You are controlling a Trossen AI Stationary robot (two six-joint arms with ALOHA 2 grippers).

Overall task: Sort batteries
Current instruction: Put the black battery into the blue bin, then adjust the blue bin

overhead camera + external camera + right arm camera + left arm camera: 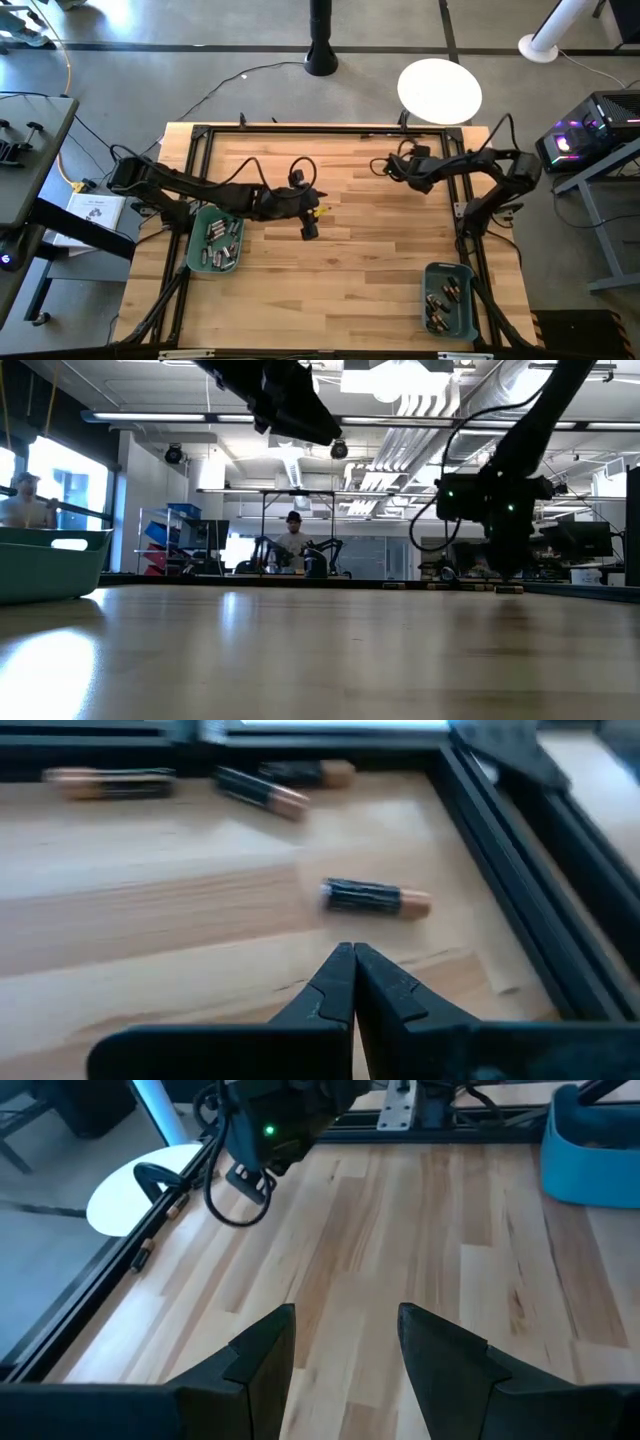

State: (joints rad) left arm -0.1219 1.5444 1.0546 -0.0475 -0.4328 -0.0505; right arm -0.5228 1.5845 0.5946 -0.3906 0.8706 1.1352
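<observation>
Item: battery sorting at a wooden counter (350,250), partly done by the look of it. Right hand (352,982): low at the counter's far edge, fingers pressed together with nothing between them; a dark battery with a copper end (375,898) lies just ahead of the fingertips, apart from them, so the hand appears to have shut without taking it. Three more loose batteries (262,792) lie farther ahead of that hand, near the black frame rail (520,840) that runs along the counter's edge. Left hand (345,1350): over the middle of the counter, fingers spread, empty, bare wood beneath it; the right arm and the loose batteries show well ahead of it. Teal bin, left (215,243): just behind and beside the left hand, holding a good many batteries, mostly grey-looking from above. Teal bin, right (450,298): well behind the right hand at the near corner, holding a smaller lot, darker-looking. Judged progress: most stock appears binned already; at least four pieces by the far rail remain to be picked and placed. Whether every binned piece sits with its own kind cannot be told from here. People stand in the room beyond the counter, taking no part.
</observation>
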